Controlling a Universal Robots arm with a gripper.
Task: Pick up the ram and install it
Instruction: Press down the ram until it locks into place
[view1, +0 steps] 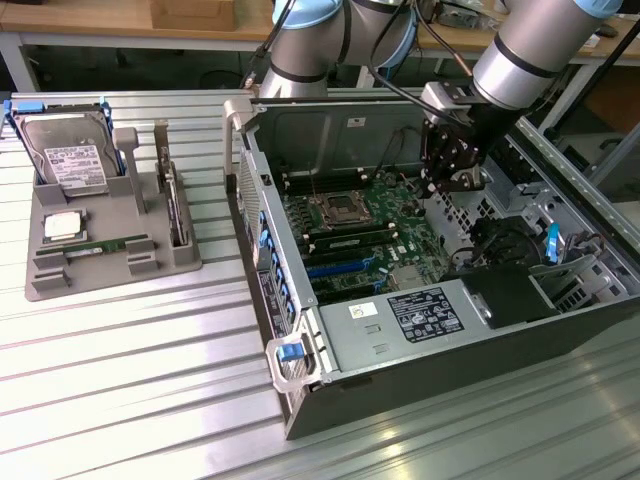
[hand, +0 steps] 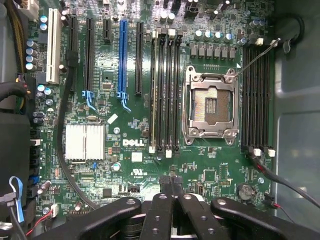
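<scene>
Tool (view1: 452, 172) is seen closed w/ nothing gripped, hung inside the open PC case (view1: 420, 330) above the motherboard (hand: 145, 150). Ram (view1: 105, 245) is left flat in grey tray (view1: 60, 280) on bench (view1: 130, 390), beside processor chip (view1: 62, 226).

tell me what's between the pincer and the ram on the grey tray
In the exterior view, the open computer case's left wall stands between the shut pincer and the ram lying on the tray.
</scene>
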